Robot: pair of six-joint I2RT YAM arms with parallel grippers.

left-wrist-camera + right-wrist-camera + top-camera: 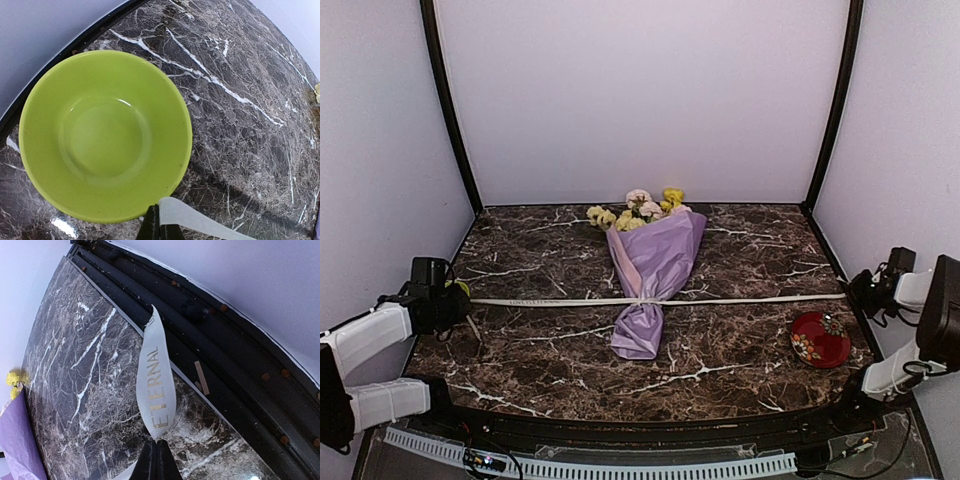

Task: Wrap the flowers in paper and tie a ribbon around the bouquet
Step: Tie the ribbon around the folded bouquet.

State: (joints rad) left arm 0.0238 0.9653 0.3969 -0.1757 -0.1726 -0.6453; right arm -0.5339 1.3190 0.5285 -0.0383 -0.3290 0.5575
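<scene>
Dark marble tabletop (pixel 540 250) holds the bouquet (pixel 655 262) at centre, the ribbon (pixel 750 299) looped round its waist and stretched to both sides, one end pinched by the left gripper (pixel 160 226), the other by the right gripper (pixel 157 461), so equal, level outward pulls should cinch it without dragging.

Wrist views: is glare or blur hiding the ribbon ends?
Left wrist: sharp, only faint glare inside the bowl and a bright patch on the tabletop below it; the ribbon end shows plainly at the left hand. Right wrist: ribbon lettering is readable above the right hand, with no glare on it.
</scene>
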